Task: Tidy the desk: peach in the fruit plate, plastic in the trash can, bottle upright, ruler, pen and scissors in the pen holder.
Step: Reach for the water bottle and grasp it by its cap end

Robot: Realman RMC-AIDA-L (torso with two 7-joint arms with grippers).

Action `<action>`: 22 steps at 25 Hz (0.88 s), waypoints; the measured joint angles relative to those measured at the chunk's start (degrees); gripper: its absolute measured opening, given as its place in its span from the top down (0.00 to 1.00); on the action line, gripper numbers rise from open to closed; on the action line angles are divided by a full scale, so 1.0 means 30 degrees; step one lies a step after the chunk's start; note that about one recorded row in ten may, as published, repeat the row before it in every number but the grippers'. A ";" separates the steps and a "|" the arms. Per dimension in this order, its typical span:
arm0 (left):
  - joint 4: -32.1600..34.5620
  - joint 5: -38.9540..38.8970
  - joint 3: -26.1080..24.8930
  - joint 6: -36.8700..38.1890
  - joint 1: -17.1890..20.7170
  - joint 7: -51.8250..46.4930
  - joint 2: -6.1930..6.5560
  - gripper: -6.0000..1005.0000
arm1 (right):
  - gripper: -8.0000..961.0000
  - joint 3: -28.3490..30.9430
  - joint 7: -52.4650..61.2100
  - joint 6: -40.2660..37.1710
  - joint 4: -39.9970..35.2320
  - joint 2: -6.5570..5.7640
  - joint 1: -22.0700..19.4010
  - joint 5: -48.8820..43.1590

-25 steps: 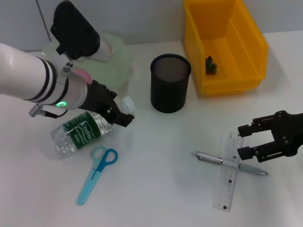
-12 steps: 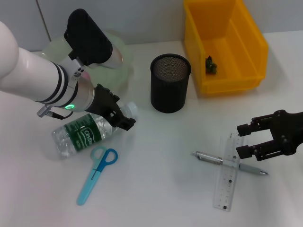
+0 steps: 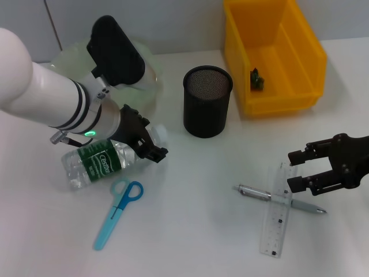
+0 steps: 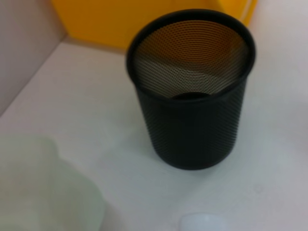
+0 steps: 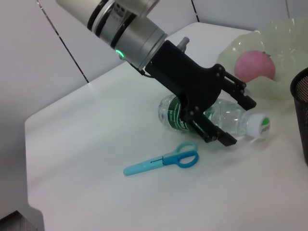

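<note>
Left gripper (image 3: 147, 144), fingers apart, straddles the lying bottle (image 3: 106, 158) near the table's left edge. Risk: the round bottle rolls or slips during closure. Right gripper (image 3: 300, 170) is open over the ruler (image 3: 277, 216). Peach (image 5: 254, 66) sits in the fruit plate (image 5: 284, 36); the pen holder (image 3: 207, 101) appears empty.

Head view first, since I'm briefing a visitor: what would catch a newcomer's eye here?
Likely the big white left arm, its open left pincer straddling the neck end of the lying water bottle beside the blue scissors. Next, the bright yellow bin at the back right, next to the black mesh pen holder. The right pincer hangs open by the crossed pen and ruler.
</note>
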 joint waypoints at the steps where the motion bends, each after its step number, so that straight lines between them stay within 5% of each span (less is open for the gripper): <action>1: -0.0037 -0.0061 0.0303 -0.0122 -0.0018 0.0000 -0.0002 0.21 | 0.22 0.0005 0.0000 0.0000 -0.0001 0.0005 0.0004 0.0000; 22: 0.0071 -0.0359 0.2121 -0.0934 -0.0103 -0.0022 -0.0032 0.21 | 0.22 0.0034 0.0002 0.0032 -0.0002 0.0117 0.0120 -0.0002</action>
